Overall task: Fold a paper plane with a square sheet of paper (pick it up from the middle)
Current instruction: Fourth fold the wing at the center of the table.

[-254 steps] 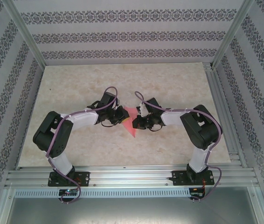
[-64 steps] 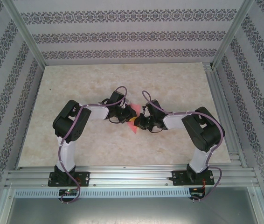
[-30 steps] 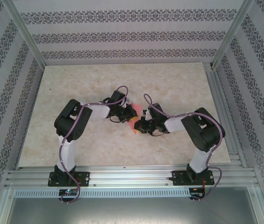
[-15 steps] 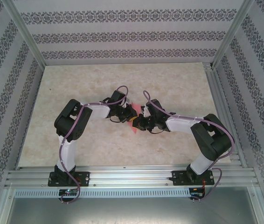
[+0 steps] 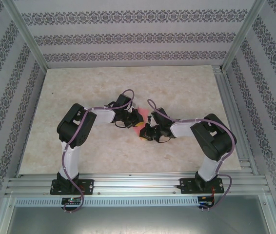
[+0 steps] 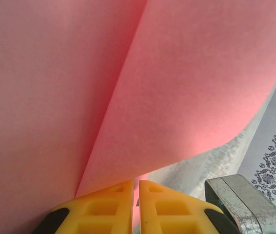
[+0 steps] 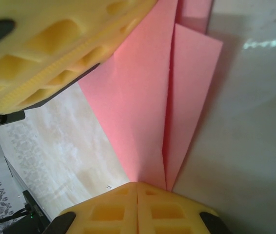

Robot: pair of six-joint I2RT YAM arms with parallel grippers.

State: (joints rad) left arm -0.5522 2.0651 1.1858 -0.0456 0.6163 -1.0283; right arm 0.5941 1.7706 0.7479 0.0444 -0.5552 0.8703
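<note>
Left end effector (image 6: 138,189) clamped on paper plane (image 7: 147,112) from 10 o'clock, right end effector (image 7: 137,191) pinching it from 4 o'clock, over tabletop (image 5: 182,87) centre, likely to hold folds together

Pink-red paper plane (image 7: 143,112): narrow pointed wedge, overlapping flaps, central crease, at table (image 5: 79,87) centre.

No writing, label or number can be read anywhere.

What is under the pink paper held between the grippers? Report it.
Marbled table shows around the folded pink paper, which left gripper and right gripper pinch; the patch directly beneath is covered.
</note>
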